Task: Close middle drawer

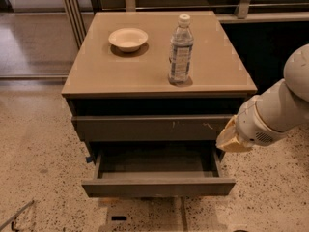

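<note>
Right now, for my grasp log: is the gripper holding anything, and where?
Nothing visible: the gripper sits right of the cabinet, above the open middle drawer.

No readable text, even on the bottle label [180,57]; pincer [231,140] hovers right of middle drawer [157,186].

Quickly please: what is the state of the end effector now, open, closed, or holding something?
End effector: closed; it is at the right, just above the right corner of the open middle drawer.
</note>
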`<state>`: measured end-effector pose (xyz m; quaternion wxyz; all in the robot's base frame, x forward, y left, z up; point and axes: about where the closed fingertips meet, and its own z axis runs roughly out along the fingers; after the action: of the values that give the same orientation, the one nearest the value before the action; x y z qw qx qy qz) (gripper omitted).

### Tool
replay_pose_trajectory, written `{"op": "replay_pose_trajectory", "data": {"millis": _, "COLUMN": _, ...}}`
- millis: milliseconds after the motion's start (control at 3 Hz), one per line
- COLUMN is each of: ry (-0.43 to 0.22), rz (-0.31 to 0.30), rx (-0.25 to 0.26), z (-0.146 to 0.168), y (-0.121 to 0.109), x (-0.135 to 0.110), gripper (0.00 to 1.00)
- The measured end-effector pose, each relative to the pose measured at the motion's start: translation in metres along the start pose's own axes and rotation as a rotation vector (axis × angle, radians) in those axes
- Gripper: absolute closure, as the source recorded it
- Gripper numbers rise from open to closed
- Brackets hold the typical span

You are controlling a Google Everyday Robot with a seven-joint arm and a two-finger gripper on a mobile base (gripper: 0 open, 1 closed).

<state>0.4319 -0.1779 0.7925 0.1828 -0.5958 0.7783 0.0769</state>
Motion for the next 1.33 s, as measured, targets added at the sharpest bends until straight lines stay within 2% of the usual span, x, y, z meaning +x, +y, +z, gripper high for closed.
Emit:
{"op": "replay_pose_trajectory", "data": {"millis": 333, "ry": 0.002, "rz": -0.003, "rx": -0.003, "z": 0.003, "y": 0.001, "x": 0.001, "gripper": 1.0}}
{"op": "replay_pose_trajectory", "data": {"millis": 667, "ry": 0.011, "rz": -0.018, "rx": -0.021, "z": 0.02, "y": 0.006, "x": 0.007, "gripper": 1.0}}
{"op": "replay_pose_trajectory", "data": {"millis": 1000, "ry": -0.036, "rz": -0.022, "rx": -0.098, "z": 0.089, "y": 0.035, "x": 0.033, "gripper": 1.0}}
{"op": "replay_pose_trajectory", "data": {"millis": 1333, "ry": -0.116, "rz": 0.036, "rx": -0.16, "z": 0.179, "y": 0.055, "x": 0.063, "gripper": 1.0}}
